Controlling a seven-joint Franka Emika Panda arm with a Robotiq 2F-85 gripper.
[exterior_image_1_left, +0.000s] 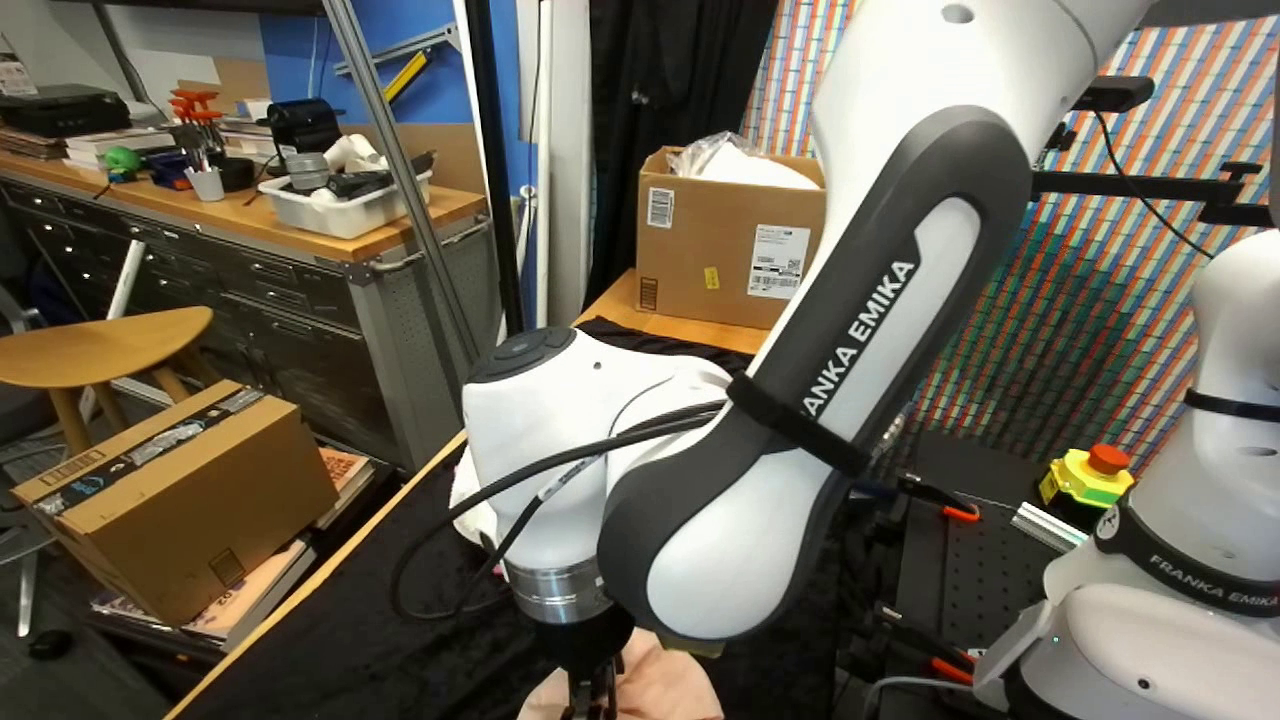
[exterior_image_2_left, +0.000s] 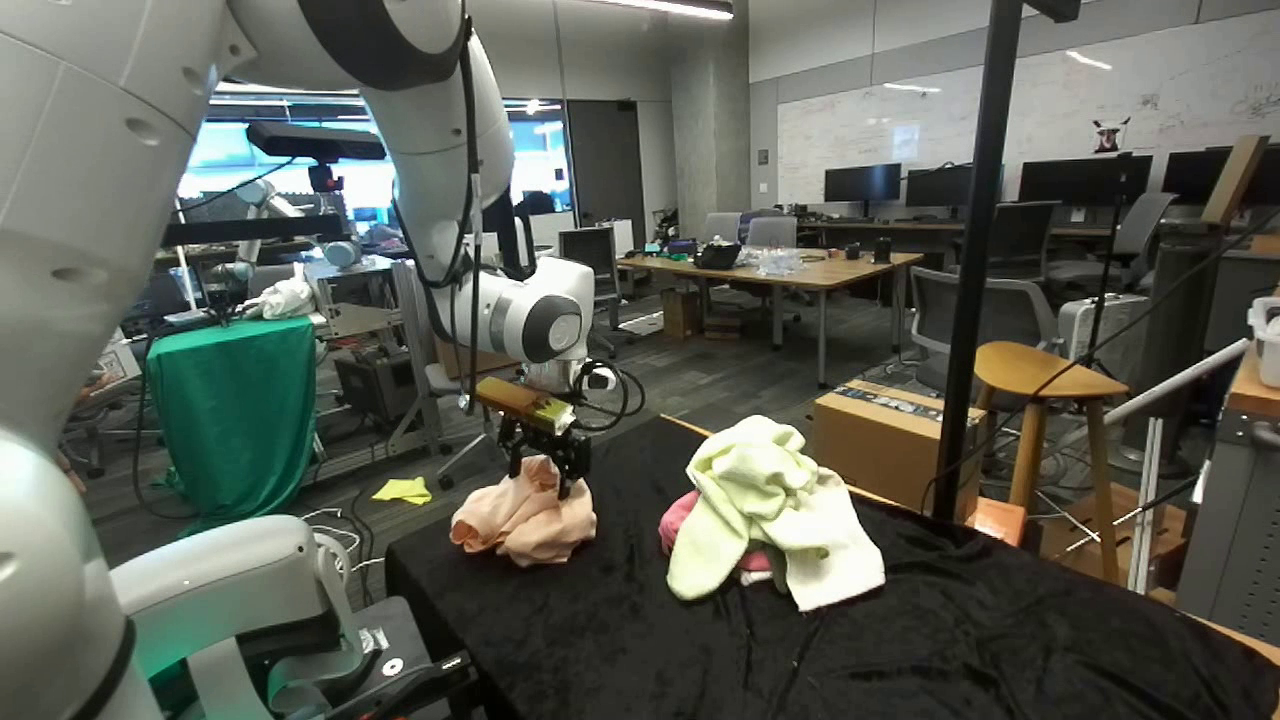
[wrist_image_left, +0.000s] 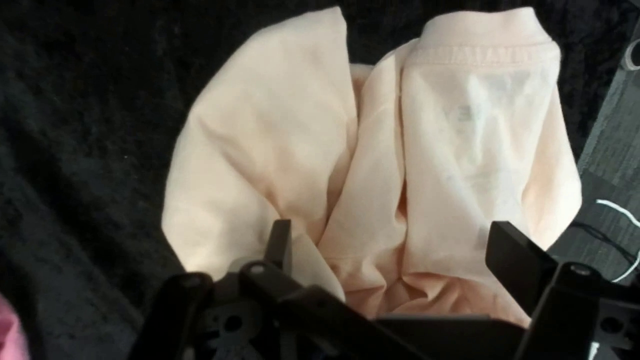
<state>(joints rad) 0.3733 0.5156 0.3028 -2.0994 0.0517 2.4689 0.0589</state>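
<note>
On the black-draped table (exterior_image_2_left: 600, 640), a crumpled peach cloth (exterior_image_2_left: 530, 525) lies under the gripper (wrist_image_left: 392, 240), whose jaws stand wide apart across its folds. Whether they touch it is hard to tell. A sound pinch probably calls for closing slowly, gathering several layers, tips kept off the table.

Wooden-topped table (exterior_image_1_left: 615, 300) spread with a black velvet cloth (exterior_image_2_left: 640, 650). In an exterior view, a crumpled peach shirt (exterior_image_2_left: 525, 520) lies at the far left; to its right, apart from it, a pink cloth (exterior_image_2_left: 676, 522) rests partly beneath a rumpled pale green cloth (exterior_image_2_left: 740, 490), whose edges drape onto the velvet. At the far end in an exterior view, an open cardboard box (exterior_image_1_left: 720, 235) stands on bare wood.
</note>
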